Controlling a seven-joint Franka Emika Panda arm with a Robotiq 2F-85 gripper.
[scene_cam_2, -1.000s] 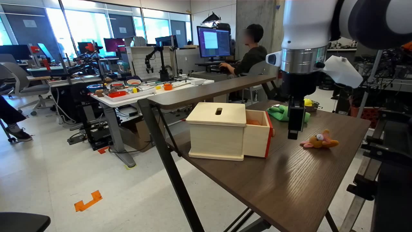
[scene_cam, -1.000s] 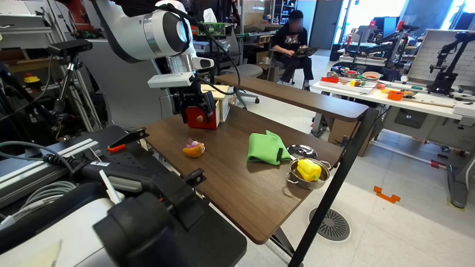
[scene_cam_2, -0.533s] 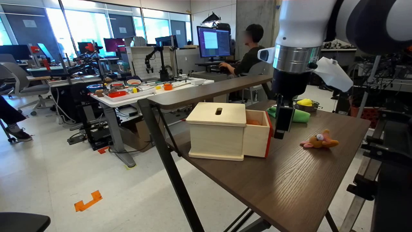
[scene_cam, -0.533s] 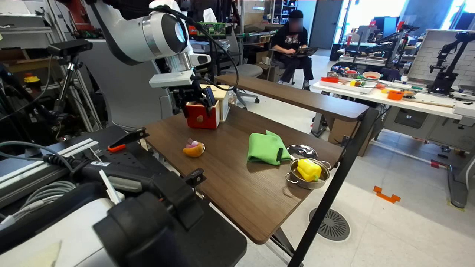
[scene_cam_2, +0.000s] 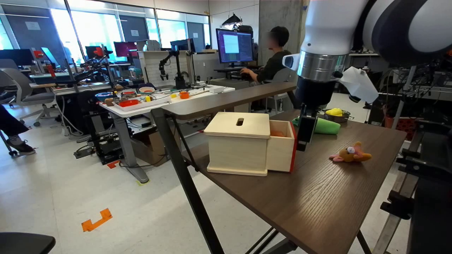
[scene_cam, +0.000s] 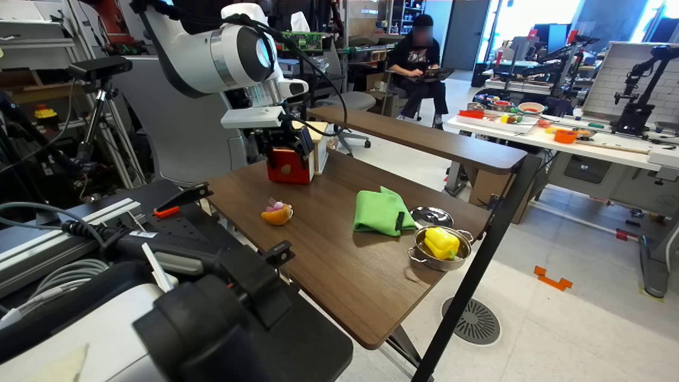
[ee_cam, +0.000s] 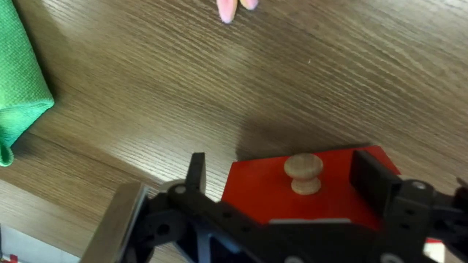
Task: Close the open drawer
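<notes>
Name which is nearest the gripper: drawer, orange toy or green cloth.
The drawer: in the wrist view, the open gripper frames its wooden knob; the toy and cloth lie farther off.

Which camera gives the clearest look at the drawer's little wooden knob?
The wrist view: the knob appears large, whole and uncovered against the drawer's red front. In an exterior view the knob is small; in an exterior view, the gripper seems to hide it.

My pincer [ee_cam: 281,168] is black, and beneath it I see a brown table [ee_cam: 164,109] streaked with darker grain. Just beside the pincer, the drawer [ee_cam: 252,193] has a red front and tan knob [ee_cam: 304,168]; near the pincer, an orange-and-pink toy [scene_cam_2: 351,154] and a green cloth [scene_cam: 379,213]; well apart, a yellow pepper [scene_cam: 441,242].
</notes>
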